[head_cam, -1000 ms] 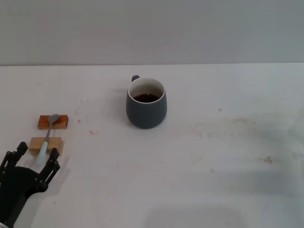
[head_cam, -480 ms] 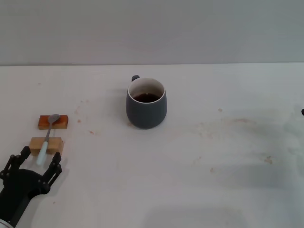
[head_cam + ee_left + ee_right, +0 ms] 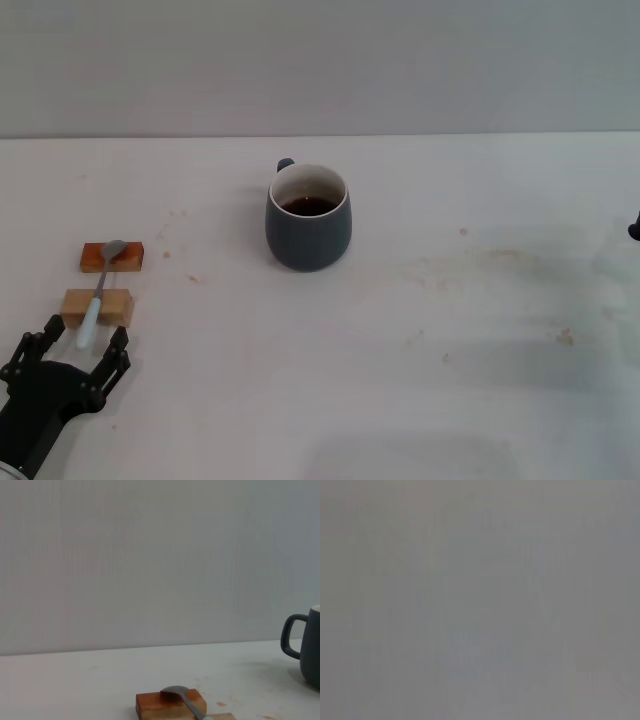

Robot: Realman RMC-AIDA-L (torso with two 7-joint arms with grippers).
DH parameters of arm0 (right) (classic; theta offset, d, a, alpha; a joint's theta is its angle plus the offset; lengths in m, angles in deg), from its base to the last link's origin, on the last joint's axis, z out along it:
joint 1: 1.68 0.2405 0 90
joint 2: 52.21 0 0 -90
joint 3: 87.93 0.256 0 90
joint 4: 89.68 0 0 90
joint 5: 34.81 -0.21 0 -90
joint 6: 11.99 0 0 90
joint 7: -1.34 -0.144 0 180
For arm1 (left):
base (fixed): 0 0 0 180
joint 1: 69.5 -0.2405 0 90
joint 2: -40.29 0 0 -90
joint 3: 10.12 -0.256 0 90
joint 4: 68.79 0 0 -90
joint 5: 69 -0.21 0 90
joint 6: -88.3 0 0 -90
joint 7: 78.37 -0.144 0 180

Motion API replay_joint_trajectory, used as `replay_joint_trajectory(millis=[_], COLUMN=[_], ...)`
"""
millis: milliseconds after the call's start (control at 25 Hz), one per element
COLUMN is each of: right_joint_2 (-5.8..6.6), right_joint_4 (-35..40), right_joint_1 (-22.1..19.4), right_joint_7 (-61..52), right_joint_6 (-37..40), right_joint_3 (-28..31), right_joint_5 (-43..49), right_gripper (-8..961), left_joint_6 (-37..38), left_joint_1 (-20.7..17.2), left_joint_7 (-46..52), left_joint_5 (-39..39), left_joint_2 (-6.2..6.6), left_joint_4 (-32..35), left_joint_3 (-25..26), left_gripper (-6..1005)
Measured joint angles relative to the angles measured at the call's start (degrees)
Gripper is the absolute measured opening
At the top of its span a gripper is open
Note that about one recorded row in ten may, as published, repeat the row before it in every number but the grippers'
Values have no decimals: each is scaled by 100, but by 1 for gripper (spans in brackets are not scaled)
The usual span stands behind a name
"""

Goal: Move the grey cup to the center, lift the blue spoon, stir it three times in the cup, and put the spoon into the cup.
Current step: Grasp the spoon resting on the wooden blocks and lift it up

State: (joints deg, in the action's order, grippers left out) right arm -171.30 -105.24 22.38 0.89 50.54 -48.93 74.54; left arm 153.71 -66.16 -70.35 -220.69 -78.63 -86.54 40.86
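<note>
White table (image 3: 400, 380), one grey cup (image 3: 308, 222), one blue spoon (image 3: 98, 292) across two wooden blocks (image 3: 98, 305), left gripper (image 3: 72, 352) fingers spread.

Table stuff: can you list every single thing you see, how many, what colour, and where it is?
grey cup: one, dark blue-grey with a cream-white inside and dark brown liquid, standing upright near the middle of the table, handle at the far side.
blue spoon: one, grey metal bowl with a pale blue handle, lying across the two wooden blocks at the table's left.
wooden blocks: two; the reddish-brown one lies under the spoon's bowl, the pale tan one under its handle.
table: one, white with faint brownish stains.
wall: plain grey, behind the table.
left gripper: one, black, open, just nearer than the spoon's handle end.
right gripper: only a dark tip at the right edge.
</note>
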Motion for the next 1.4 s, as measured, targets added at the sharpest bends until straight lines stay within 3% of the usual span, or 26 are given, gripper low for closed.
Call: replay_joint_trajectory(millis=[320, 560, 1400], right_joint_2=[0, 0, 0], right_joint_4=[-4, -25, 2], right_joint_1=[9, -13, -11], right_joint_7=[0, 0, 0], right_joint_6=[-12, -13, -35], right_joint_3=[-39, -51, -50], right_joint_5=[6, 35, 46], right_gripper=[-1, -1, -1], left_joint_6=[-9, -63, -154], left_joint_1=[10, 30, 80], left_joint_7=[-16, 22, 11], left_joint_5=[67, 70, 70], left_joint_2=[7, 18, 18], left_joint_4=[0, 0, 0], left_joint_3=[58, 66, 35], left_gripper=[794, 619, 496])
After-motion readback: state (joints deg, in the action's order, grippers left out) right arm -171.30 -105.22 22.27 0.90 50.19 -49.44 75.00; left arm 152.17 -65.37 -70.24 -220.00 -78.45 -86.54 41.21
